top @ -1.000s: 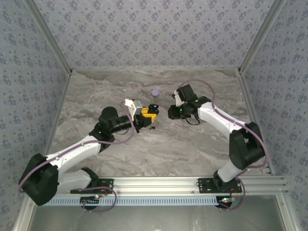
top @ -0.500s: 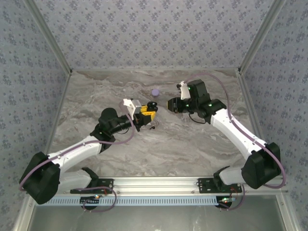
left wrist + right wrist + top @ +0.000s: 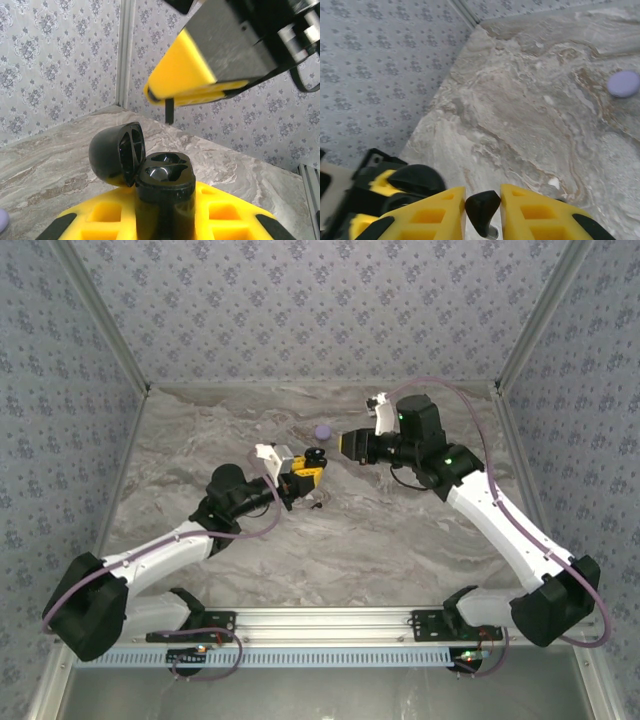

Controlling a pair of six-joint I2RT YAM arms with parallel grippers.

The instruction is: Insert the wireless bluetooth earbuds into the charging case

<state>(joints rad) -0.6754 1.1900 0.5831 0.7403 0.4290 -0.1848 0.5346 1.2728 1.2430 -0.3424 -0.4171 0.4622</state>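
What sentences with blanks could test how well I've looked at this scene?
The black charging case is gripped by the robot's ___ arm. Its lid stands ___. The right gripper pinches a small curved piece coloured ___. The round object lying on the table is coloured ___.
Missing words: left; open; black; lilac.

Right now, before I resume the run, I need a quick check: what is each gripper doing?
Left gripper: closed on the charging case, whose lid is open.
Right gripper: closed on a small black curved piece.
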